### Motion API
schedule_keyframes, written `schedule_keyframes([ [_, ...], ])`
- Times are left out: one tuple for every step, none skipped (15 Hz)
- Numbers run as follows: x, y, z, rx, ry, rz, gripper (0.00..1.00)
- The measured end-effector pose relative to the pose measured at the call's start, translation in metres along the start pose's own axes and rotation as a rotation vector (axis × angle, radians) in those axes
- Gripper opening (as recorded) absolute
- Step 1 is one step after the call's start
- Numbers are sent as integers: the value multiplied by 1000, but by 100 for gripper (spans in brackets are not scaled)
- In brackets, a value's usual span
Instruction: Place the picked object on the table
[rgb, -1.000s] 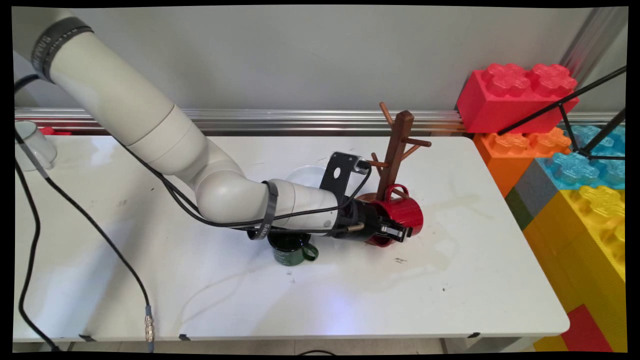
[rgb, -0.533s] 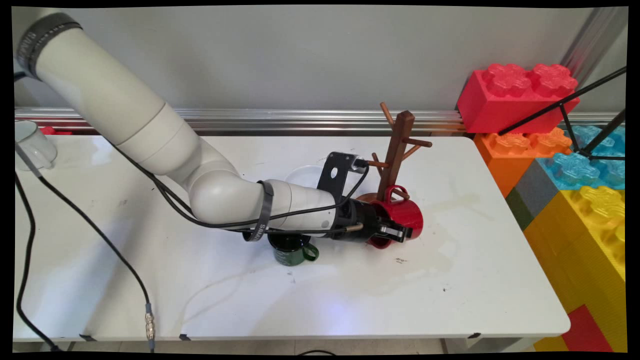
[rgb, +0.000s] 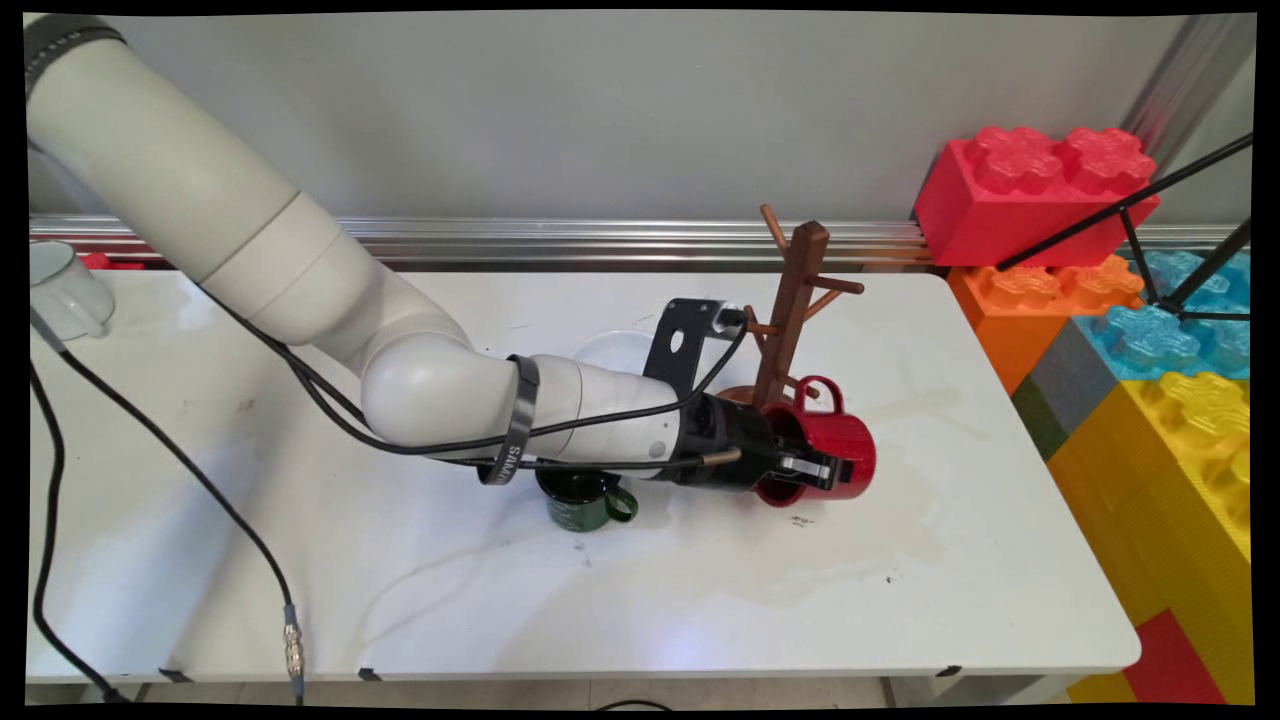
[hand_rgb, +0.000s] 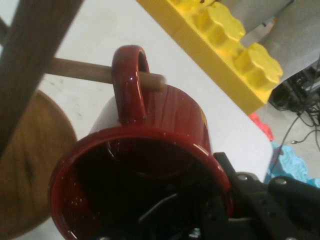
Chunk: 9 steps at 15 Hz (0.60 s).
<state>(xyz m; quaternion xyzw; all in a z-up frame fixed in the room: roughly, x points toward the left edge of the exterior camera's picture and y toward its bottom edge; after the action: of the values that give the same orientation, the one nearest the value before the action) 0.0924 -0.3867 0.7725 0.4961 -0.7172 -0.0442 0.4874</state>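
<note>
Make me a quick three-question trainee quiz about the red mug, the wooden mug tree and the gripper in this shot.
1. True or false: the red mug stands upright on the table.
2. What passes through the mug's handle in the hand view? A) a peg of the mug tree B) a cable C) nothing
3. What stands on the table under the arm's wrist?

Key
1. False; it lies on its side in the gripper, one finger inside the rim.
2. A.
3. The green mug.
</note>
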Motion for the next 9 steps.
schedule_keyframes([
  [0,3,-1,-10,0,-1,0],
  [1,8,-2,-22,-1,-2,0],
  [1,12,-4,-34,-1,-3,0],
  [1,16,-5,-45,-2,-3,0],
  [1,20,-7,-57,-3,-4,0],
  [1,25,-9,-70,-4,-4,0],
  [1,28,-10,-80,-5,-4,0],
  [1,30,-11,-86,-6,-4,0],
  [1,34,-13,-95,-7,-4,0],
])
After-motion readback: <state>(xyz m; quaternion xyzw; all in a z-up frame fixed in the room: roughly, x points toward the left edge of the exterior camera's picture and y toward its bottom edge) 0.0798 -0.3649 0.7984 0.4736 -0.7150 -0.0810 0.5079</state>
